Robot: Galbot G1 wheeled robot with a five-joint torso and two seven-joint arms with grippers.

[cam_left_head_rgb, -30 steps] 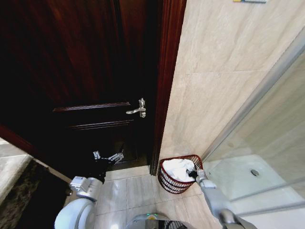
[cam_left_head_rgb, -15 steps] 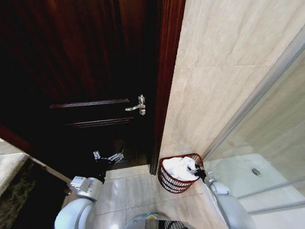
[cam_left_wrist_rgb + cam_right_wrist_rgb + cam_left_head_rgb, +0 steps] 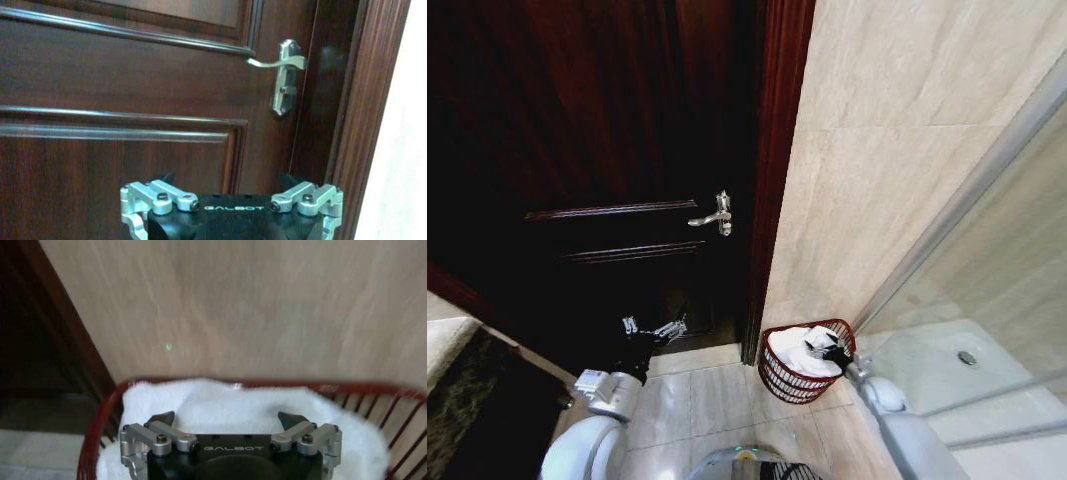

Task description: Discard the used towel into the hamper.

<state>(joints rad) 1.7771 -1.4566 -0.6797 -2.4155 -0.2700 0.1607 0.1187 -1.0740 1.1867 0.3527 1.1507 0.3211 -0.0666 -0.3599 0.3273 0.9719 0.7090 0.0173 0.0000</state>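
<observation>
A dark wooden door (image 3: 617, 200) with a metal handle (image 3: 715, 217) meets a beige tiled wall (image 3: 887, 150), and a glass shower screen (image 3: 997, 330) stands to the right. On the floor at the foot of the wall, by the door frame, sits the hamper (image 3: 779, 377) with the white towel (image 3: 799, 350) lying inside. The right gripper (image 3: 831, 352) hangs just over the towel, fingers apart and empty. The left gripper (image 3: 653, 328) waits low before the door, fingers apart.
</observation>
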